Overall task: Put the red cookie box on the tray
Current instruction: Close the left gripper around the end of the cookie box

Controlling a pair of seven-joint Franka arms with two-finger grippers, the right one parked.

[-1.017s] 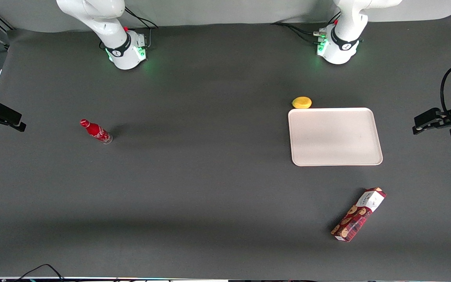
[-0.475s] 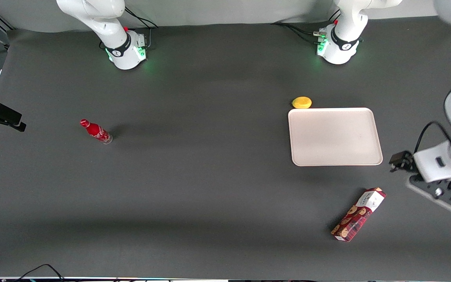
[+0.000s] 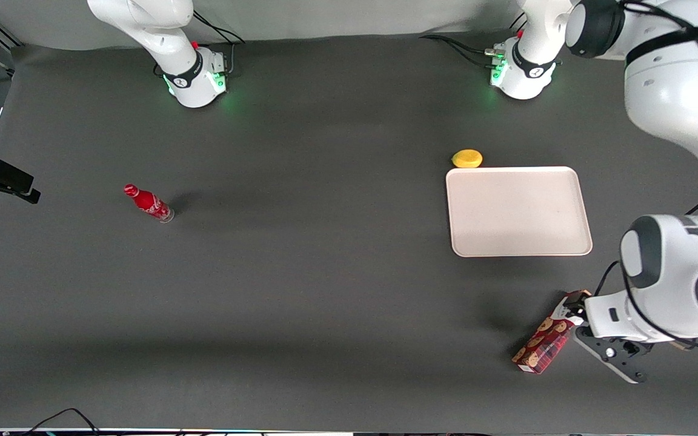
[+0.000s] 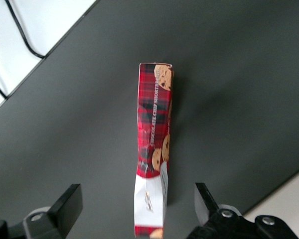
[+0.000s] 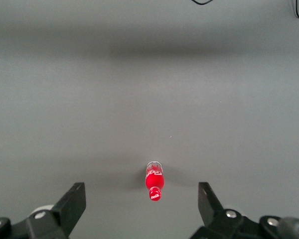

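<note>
Covering nearly the whole scene, a dark grey table [image 3: 325, 272] is seen from the front camera, with the working arm [image 3: 670, 79] bent over its own end of the surface. A pale cream tray [image 3: 517, 211] is laid flat on the table at that same end, its floor bare. Nearer to the front camera than the tray, and well apart from it, the red cookie box [image 3: 546, 339] is shown lying on its long side on the table, set at a slant, its white label end pointed toward the tray. The gripper [image 4: 138, 201] is held above that white label end [image 4: 148, 201], and in the wrist view its two fingers [image 4: 67, 206] are spread wide, one on each side of the box [image 4: 153, 149], with clear gaps to the carton and no contact made. From the front the label end is partly covered by the wrist [image 3: 615, 318]. A small red bottle [image 3: 148, 203] is seen toward the parked arm's end of the table, far from everything else. A yellow lemon [image 3: 466, 158] is placed just beside the tray's corner, farther from the front camera than the tray.
</note>
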